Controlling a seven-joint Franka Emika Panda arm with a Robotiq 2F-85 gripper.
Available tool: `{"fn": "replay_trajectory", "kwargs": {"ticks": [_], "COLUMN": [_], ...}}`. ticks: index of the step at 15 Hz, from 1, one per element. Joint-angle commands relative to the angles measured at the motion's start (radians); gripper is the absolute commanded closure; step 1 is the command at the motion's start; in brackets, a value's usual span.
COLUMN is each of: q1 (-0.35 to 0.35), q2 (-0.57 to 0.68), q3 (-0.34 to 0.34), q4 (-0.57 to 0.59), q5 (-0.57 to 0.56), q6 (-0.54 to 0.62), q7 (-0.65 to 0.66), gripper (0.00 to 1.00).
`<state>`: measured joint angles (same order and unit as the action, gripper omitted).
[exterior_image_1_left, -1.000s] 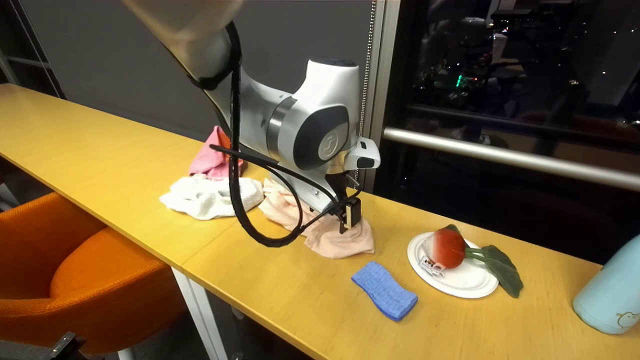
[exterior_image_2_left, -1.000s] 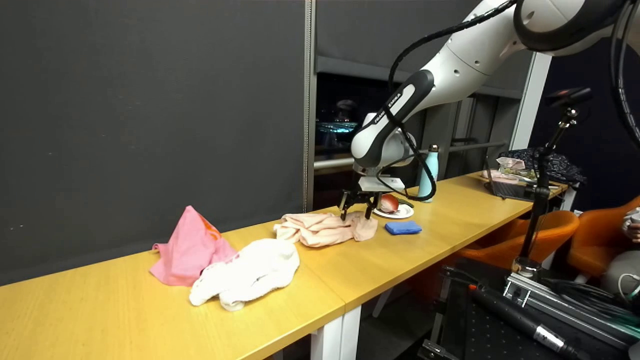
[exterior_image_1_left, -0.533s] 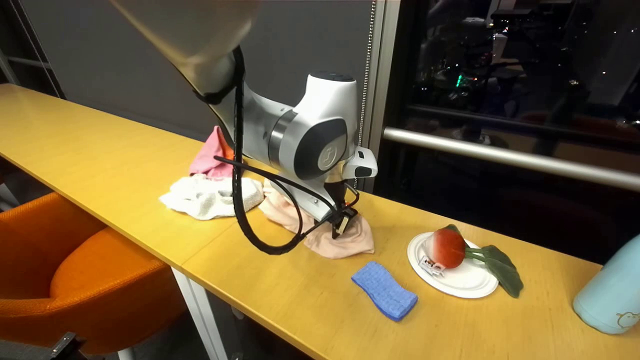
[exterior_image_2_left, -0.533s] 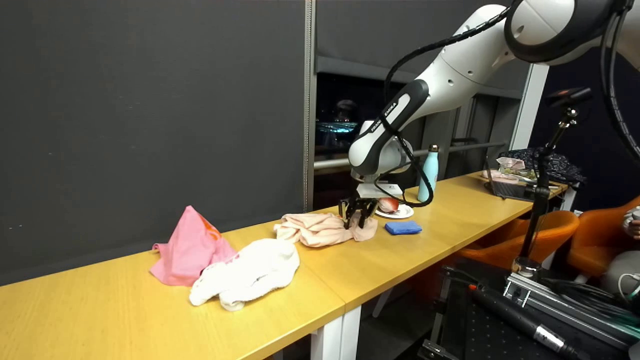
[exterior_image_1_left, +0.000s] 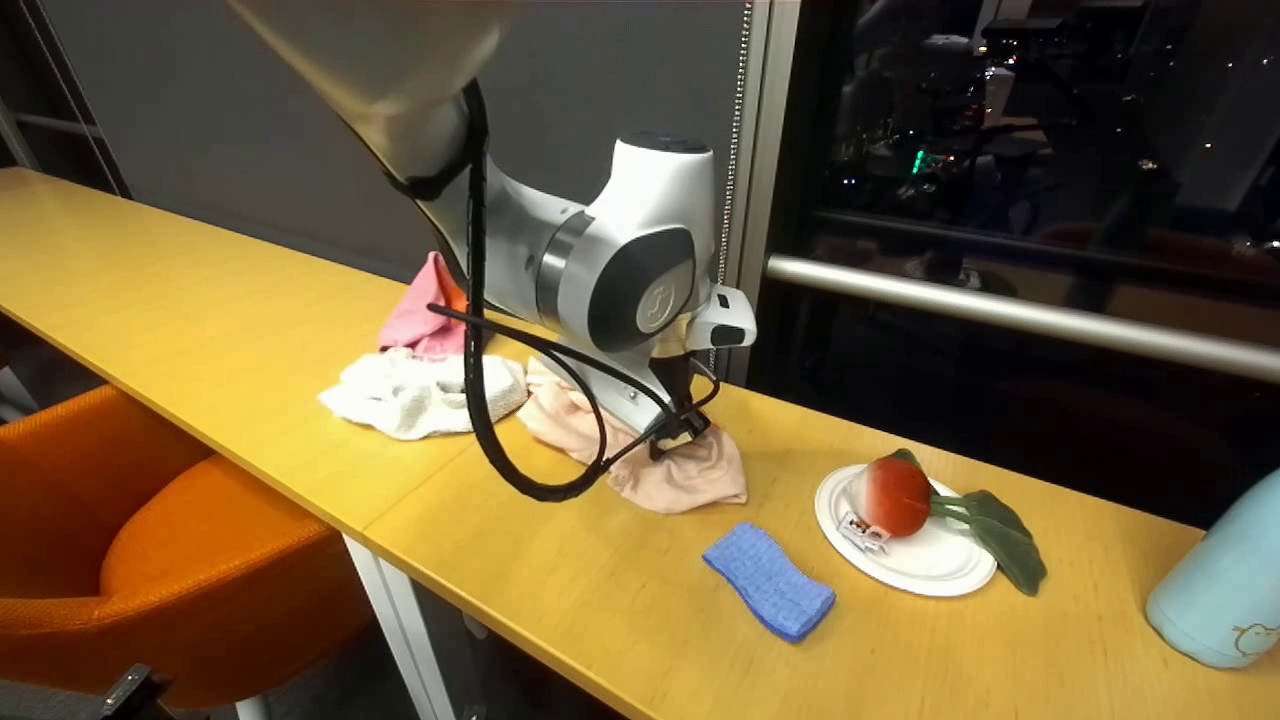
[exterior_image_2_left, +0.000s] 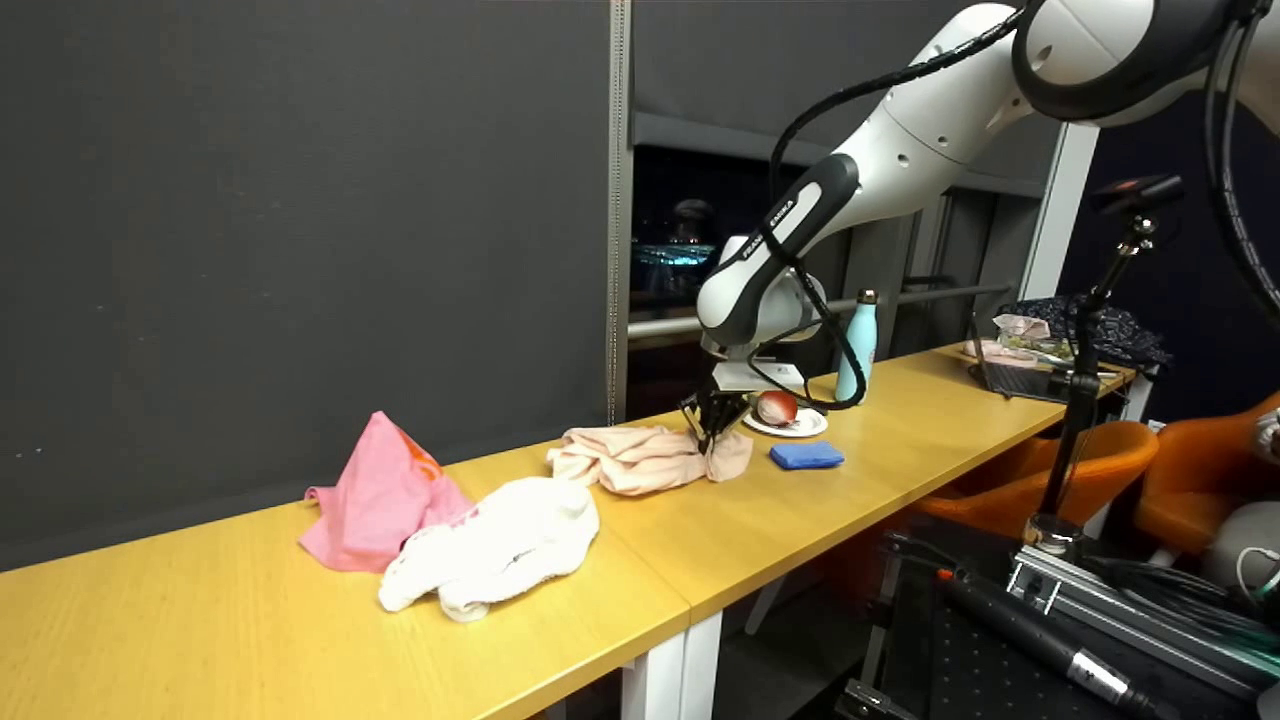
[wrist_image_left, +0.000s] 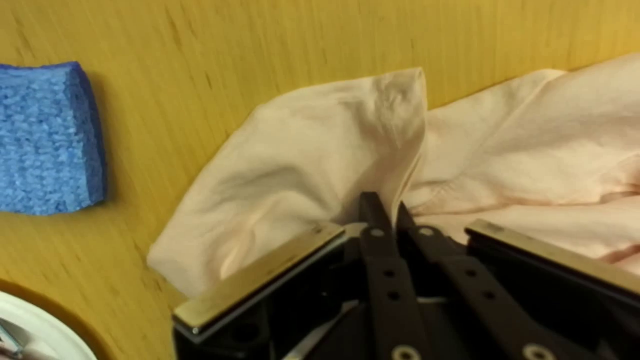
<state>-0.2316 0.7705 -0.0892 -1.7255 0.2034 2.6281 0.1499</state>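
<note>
Drawn together from a wide stance a second ago and slightly lower, the jaws clench a raised fold of peach cloth (wrist_image_left: 310, 145) over a yellow worktop (wrist_image_left: 250, 40). In the wrist view the fold rises between them, a loose flap spreading to one side and the crumpled bulk trailing away on the other. The grip looks made, but the cloth is not lifted clear: most of it rests on the worktop, beneath and to either side of the jaws. Just beside the flap lies a blue sponge (exterior_image_1_left: 768, 582), and near that a white plate (exterior_image_1_left: 930, 568) bears a red-and-white, turnip-shaped piece (exterior_image_1_left: 897, 497). In an exterior view, a white towel (exterior_image_2_left: 505, 545) and a peaked pink cloth (exterior_image_2_left: 375, 510) sit past the bulk's far end, while a light-blue bottle (exterior_image_2_left: 857, 350) stands beyond the plate.
</note>
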Motion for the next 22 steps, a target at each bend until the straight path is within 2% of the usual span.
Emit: {"fn": "replay_trajectory", "kwargs": {"ticks": [1, 6, 12, 18, 22], "q1": [0.009, 0.043, 0.097, 0.116, 0.108], "q2": [-0.090, -0.237, -0.370, -0.473, -0.565], "q3": [0.004, 0.008, 0.016, 0.055, 0.030], "q4": [-0.061, -0.164, -0.228, -0.301, -0.353], "q5": [0.014, 0.011, 0.011, 0.029, 0.014], "q6": [-0.027, -0.022, -0.041, -0.049, -0.043], "q7": [0.004, 0.002, 0.018, -0.003, 0.001], "gripper": [0.99, 0.99, 0.99, 0.99, 0.99]}}
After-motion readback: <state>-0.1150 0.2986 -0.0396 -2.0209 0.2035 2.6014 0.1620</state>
